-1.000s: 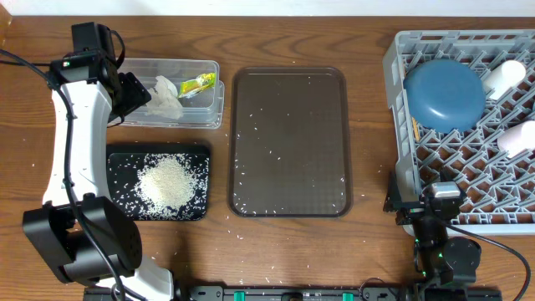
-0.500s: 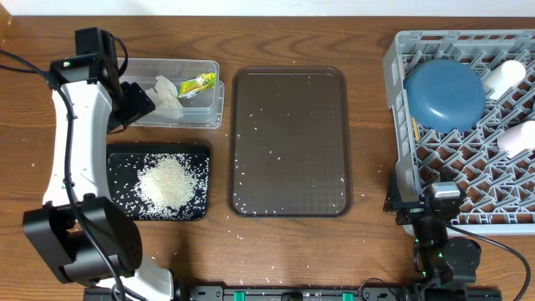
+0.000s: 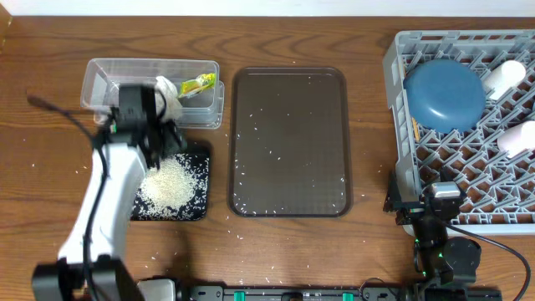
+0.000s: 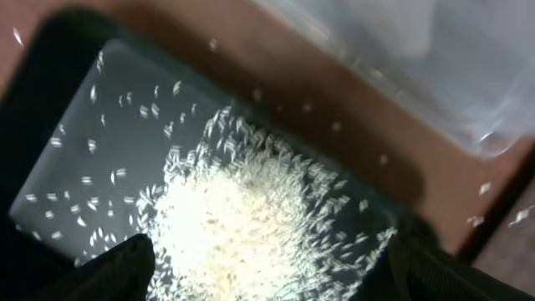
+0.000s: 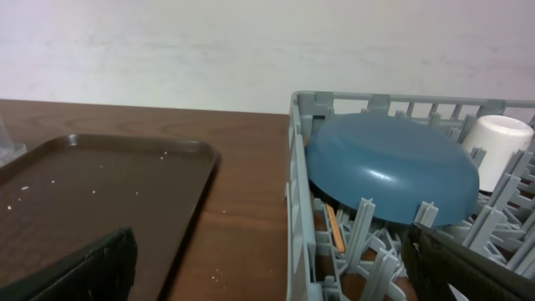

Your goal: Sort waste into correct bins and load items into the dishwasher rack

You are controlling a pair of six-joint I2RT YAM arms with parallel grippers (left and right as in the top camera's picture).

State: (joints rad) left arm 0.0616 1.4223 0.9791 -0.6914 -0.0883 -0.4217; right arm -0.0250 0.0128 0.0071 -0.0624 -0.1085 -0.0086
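Observation:
My left gripper point(image 3: 163, 144) hangs open over the black tray point(image 3: 197, 209), just above the heap of white rice point(image 3: 171, 182). In the left wrist view the rice point(image 4: 242, 217) lies between the two dark fingertips point(image 4: 109, 267). The clear tub point(image 3: 205, 113) behind holds a crumpled tissue point(image 3: 170, 94) and a yellow-green wrapper point(image 3: 199, 83). The grey rack point(image 3: 399, 50) holds the dark blue plate point(image 3: 445, 92), two white cups and chopsticks point(image 5: 334, 227). My right gripper point(image 5: 280, 284) is open and empty, astride the rack's left wall.
A dark brown serving tray point(image 3: 288, 142) lies in the middle of the table with stray rice grains on it. More grains are scattered on the wood around the black tray and near the table's front edge.
My left arm has swung from beside the clear tub's left end to over the black tray's rice heap. The right arm has not moved.

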